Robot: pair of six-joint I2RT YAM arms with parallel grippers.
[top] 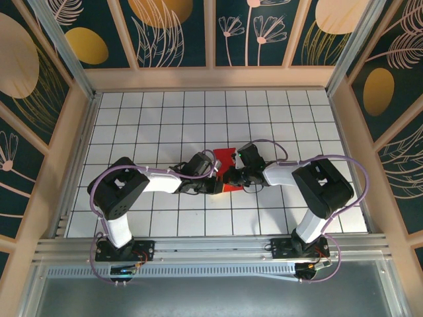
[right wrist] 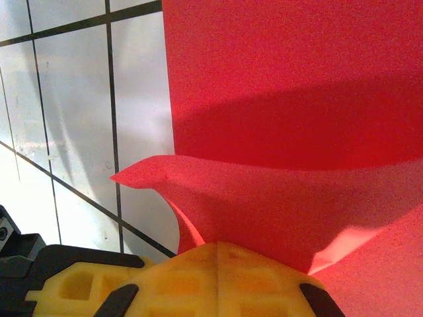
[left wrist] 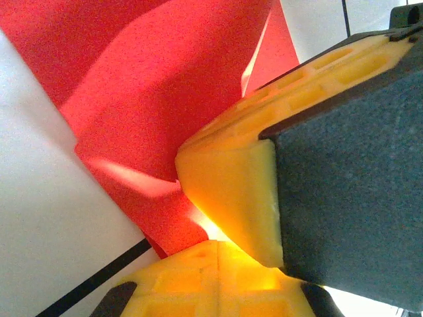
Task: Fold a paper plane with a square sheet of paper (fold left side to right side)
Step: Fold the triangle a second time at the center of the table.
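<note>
Paper: the square sheet of paper (top: 225, 159) is lying bright red near the middle of the gridded table (top: 132, 119), between the two wrists. From above it is showing as a small red patch, with the arms covering the rest.
Outline: both wrist views are cutting off the sheet's edges, so its present shape and the number of folded layers cannot be told.
Left gripper: the left gripper (left wrist: 213, 249) is sitting clenched at the bottom of its own view, yellow fingertips meeting. A lower corner of the red sheet is running in between them, so it is grasping the paper there.
Left wrist detail: the sheet is rising as a lifted, creased flap with a pale glare streak across it. White table and one black grid line are showing beneath at the left.
Block: a yellow-and-grey block (left wrist: 231, 198) is crowding in from the right, just beside the flap. It is looking like a gripper finger, but whose I cannot tell.
Right gripper: the right gripper (right wrist: 218, 247) is clamping down on a curled-up lip of the sheet. The lip is standing off the flat layer and casting a shadow on it.
Right wrist detail: the pinch line is sitting at the frame's bottom edge and is proving hard to make out.
Top view: both grippers are meeting over the sheet, too small there for reading.
</note>
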